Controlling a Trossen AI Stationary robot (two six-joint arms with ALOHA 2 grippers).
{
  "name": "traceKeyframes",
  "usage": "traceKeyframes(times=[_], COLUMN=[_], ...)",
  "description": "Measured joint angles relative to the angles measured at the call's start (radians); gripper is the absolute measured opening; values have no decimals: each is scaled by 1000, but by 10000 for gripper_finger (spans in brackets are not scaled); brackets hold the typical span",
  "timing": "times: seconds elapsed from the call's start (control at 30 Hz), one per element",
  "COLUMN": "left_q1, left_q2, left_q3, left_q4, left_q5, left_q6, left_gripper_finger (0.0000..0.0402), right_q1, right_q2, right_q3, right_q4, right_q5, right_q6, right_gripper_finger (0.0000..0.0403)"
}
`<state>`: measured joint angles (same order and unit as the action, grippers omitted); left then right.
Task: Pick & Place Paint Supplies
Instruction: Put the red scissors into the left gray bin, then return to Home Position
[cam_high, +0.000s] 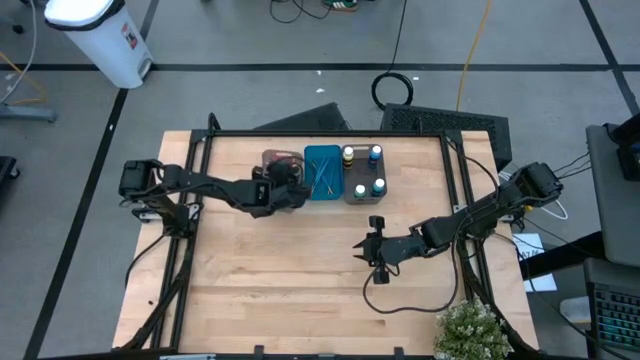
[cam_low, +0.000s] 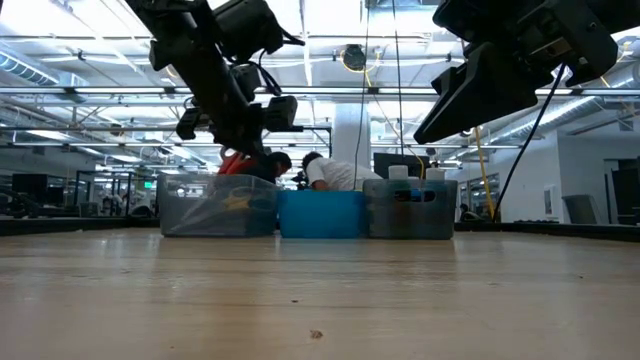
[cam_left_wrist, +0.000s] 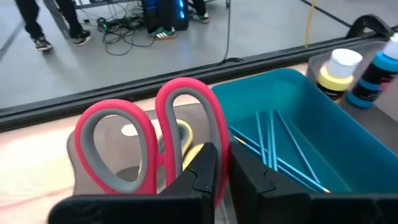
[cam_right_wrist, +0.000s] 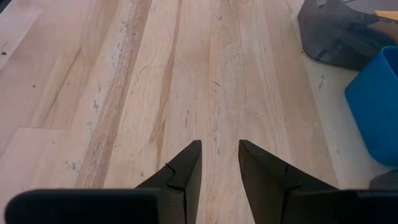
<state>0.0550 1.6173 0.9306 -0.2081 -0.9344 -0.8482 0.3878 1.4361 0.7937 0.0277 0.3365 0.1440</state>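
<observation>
Nearly done, by the look of it. Left gripper (cam_left_wrist: 222, 163) clamped on red scissors (cam_left_wrist: 149, 140) above left grey tray (cam_low: 215, 205); yellow pair already inside. Blue tray (cam_high: 322, 172): about four sticks (cam_left_wrist: 280, 149). Right grey tray (cam_low: 410, 208): four bottles (cam_high: 363, 172). Right gripper (cam_right_wrist: 219, 163) narrowly open, empty, over bare table (cam_high: 280, 270).

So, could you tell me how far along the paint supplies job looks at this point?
Nearly finished, it seems. Done: four bottles stand in the grey tray, and thin sticks lie in the blue tray. In hand: the left gripper holds red-handled scissors over the other grey tray. Left: releasing them; no supplies show loose on the table. The right gripper hangs empty, fingers apart.
</observation>
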Motion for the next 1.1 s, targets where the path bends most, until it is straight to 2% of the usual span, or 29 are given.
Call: traceKeyframes(times=[0.17,0.3,0.57,0.7,0.9,1.1], left_q1=[7,21,56,74,80,53], left_q2=[0,0,0,-14,-140,-372], left_q3=[0,0,0,6,17,18], left_q4=[-6,-6,-8,-11,-10,-47], left_q5=[91,170,211,302,507,711], left_q6=[18,38,48,159,278,423], left_gripper_finger=[27,47,137,187,228,238], right_q1=[0,0,0,0,0,1], right_q2=[0,0,0,0,0,-52], right_q3=[0,0,0,0,0,0], right_q4=[0,0,-1,-2,-2,-39], right_q5=[0,1,1,1,1,0], right_q6=[0,0,-1,-2,-10,-35], right_gripper_finger=[100,100,100,100,100,100])
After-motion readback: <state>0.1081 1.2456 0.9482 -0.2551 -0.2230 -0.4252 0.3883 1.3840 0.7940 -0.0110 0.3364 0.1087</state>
